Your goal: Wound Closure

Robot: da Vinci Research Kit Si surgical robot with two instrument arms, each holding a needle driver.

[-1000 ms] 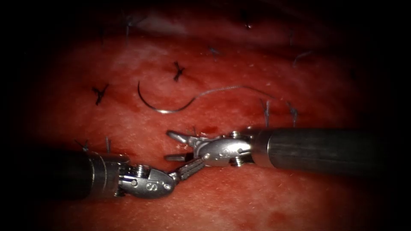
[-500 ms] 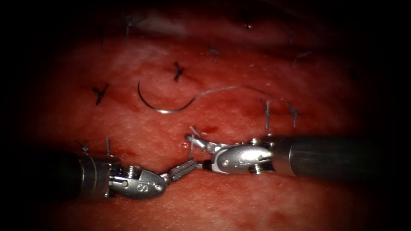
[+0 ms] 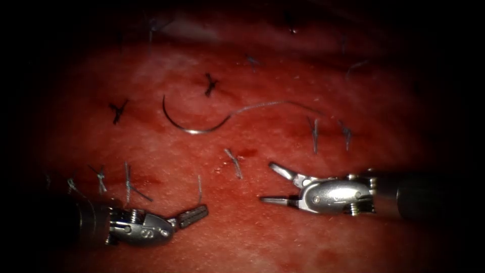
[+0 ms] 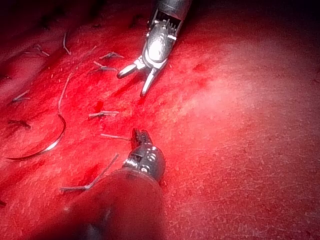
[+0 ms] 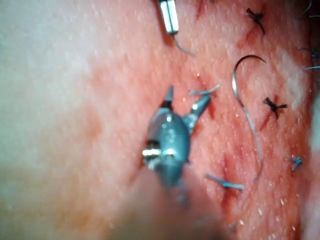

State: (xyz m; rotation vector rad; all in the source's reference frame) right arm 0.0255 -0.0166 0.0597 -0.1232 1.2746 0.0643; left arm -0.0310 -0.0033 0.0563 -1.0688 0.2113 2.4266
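The curved needle lies free on the tissue, held by neither tool and not in the tissue; its thread trails off to the right. The same needle lies flat in both wrist views. My left tool sits low on the left, jaws shut on a short cut piece of thread that stands up from the tip. My right tool is on the right with its jaws spread wide, holding nothing. A knot with short cut ends lies between the tools.
Finished dark stitches dot the tissue: one above the needle, one to its left, two at the right, and several near the left tool's shaft. Red fluid wets the surface.
The two tools, tip to tip a second ago, have drawn apart. The left one moved back down and left with a thread piece; the right one drew back to the right.
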